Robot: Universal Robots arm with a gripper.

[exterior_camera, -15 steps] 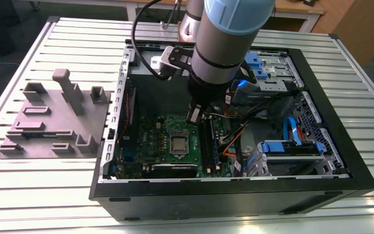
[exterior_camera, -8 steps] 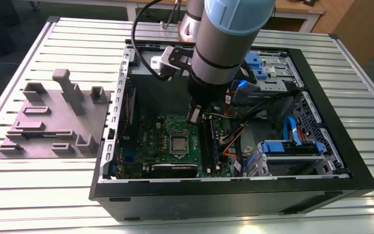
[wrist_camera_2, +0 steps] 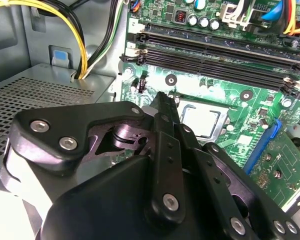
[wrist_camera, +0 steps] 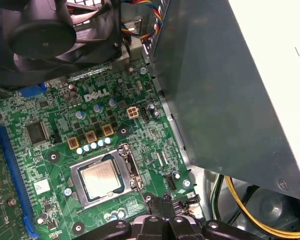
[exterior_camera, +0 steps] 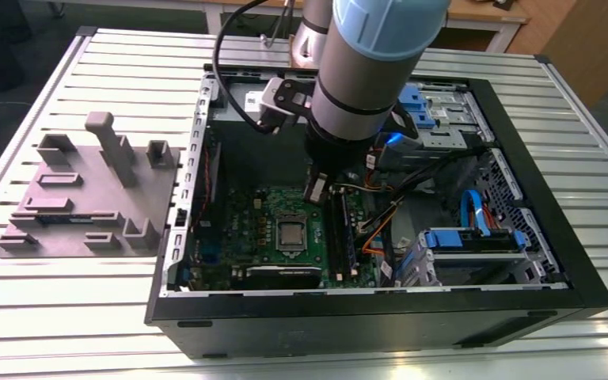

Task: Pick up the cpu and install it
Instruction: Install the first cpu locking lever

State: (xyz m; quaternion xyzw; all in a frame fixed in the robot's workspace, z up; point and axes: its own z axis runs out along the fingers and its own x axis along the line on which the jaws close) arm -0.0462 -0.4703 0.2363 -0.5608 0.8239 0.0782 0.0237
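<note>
The cpu, a small silver-grey square, lies flat in the metal-framed socket on the green motherboard inside the open computer case. It also appears in the exterior view as the cpu and in the second wrist view as the cpu. My gripper hangs over the board, a little beyond the socket and apart from the chip. In the second wrist view the gripper has its black fingers pressed together with nothing between them. Its tip, the gripper, shows close to the socket's edge.
Long black memory slots run beside the socket. The grey power-supply box walls one side, with yellow and black cables near it. A black fan overhangs the board. A grey fixture plate sits outside the case on the exterior view's left.
</note>
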